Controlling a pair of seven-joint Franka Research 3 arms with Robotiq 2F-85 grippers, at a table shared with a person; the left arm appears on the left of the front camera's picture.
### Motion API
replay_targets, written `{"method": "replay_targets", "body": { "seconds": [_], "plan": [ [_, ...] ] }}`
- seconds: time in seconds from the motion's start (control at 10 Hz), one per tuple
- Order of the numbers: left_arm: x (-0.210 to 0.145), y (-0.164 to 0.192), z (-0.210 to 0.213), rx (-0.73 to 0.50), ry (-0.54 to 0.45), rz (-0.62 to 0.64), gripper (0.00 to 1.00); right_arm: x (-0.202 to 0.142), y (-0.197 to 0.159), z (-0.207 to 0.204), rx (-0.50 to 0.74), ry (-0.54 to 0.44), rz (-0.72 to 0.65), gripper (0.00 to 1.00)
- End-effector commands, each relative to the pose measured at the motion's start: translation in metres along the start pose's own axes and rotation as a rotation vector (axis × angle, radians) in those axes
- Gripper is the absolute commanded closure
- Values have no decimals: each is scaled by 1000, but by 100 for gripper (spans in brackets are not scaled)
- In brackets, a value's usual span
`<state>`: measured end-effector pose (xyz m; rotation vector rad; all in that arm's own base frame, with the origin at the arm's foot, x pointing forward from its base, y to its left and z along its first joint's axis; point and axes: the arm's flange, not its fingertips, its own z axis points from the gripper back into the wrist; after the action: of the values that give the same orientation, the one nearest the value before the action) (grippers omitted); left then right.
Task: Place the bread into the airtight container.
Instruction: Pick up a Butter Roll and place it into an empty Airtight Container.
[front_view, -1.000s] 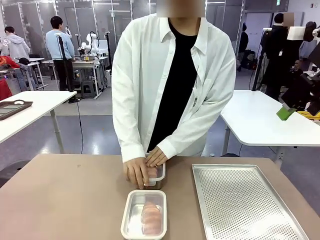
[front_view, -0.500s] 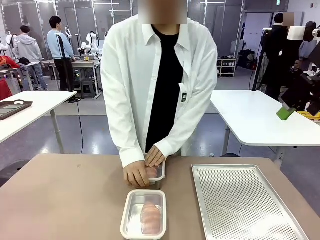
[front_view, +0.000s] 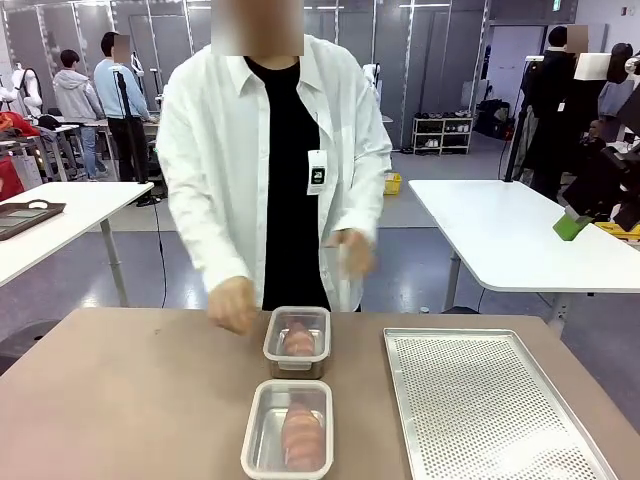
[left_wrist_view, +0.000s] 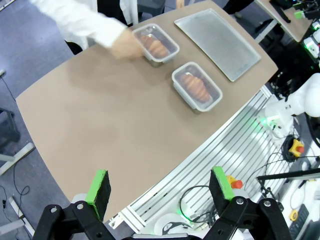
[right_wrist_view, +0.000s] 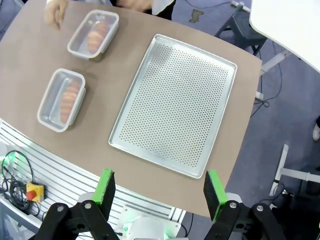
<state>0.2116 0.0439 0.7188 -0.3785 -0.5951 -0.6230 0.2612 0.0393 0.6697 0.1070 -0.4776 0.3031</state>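
Both pincers (left_wrist_view: 160, 189) (right_wrist_view: 160, 189) hang released; the person's hand (front_view: 235, 304) withdrawing could knock the lidded bread container (front_view: 297, 341) at the bench's far edge.

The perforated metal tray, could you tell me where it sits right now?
In the front view, the perforated tray lies on the table's right side, just right of the two lidded containers holding bread.

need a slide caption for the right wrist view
Open right tool high above a perforated tray and two lidded containers, each holding bread.
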Motion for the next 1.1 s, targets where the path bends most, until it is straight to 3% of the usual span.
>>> {"method": "replay_targets", "body": {
  "seconds": [0.0,1.0],
  "plan": [
    [1,0,1,7,4,-12,0,0,-3,0,-2,1,17,11],
    [1,0,1,7,4,-12,0,0,-3,0,-2,1,17,11]
  ]
}}
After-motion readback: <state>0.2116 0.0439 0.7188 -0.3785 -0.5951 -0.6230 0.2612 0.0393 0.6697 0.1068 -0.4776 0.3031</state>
